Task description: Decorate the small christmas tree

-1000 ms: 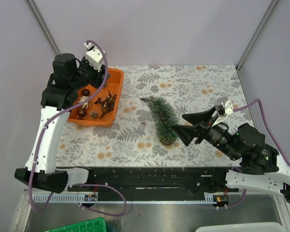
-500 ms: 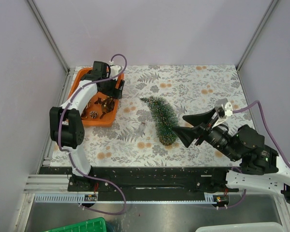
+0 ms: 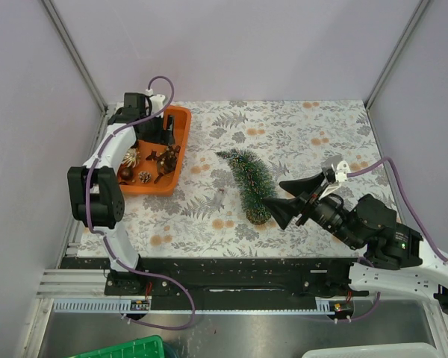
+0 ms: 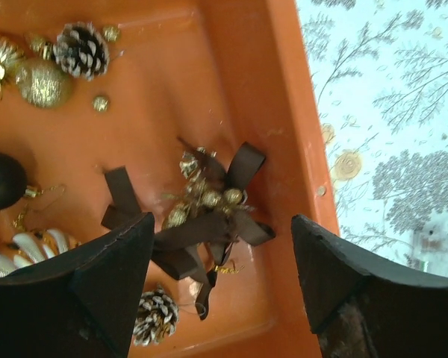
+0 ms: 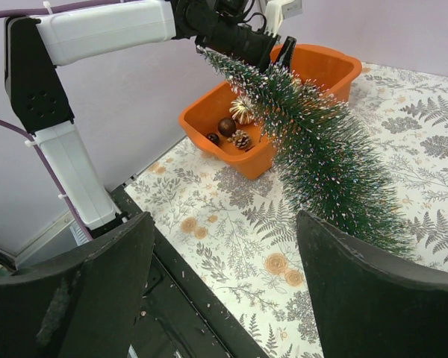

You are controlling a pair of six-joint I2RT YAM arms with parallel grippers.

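The small christmas tree (image 3: 249, 181) lies on its side mid-table, tip toward the far left and brown base (image 3: 259, 216) toward me. My right gripper (image 3: 290, 198) is open just right of the base, not touching it. In the right wrist view the tree (image 5: 325, 153) fills the upper right, above the open gripper (image 5: 224, 287). My left gripper (image 3: 164, 133) hovers open over the orange tray (image 3: 181, 119). In the left wrist view, the open left gripper (image 4: 222, 221) has a brown ribbon bow with gold berries (image 4: 209, 212) showing between its fingers. It holds nothing.
The tray (image 4: 284, 142) also holds pine cones (image 4: 82, 48), a gold glitter ball (image 4: 41, 83), a dark ball (image 4: 0, 179) and a gold-and-white striped ornament (image 4: 30, 250). The left arm (image 5: 97, 30) reaches over the tray (image 5: 243, 160). A black rail (image 3: 231, 272) runs along the near edge.
The left arm came down from high above the tray and now sits low over its far part, jaws opened wider from about half open. The right gripper hardly moved.
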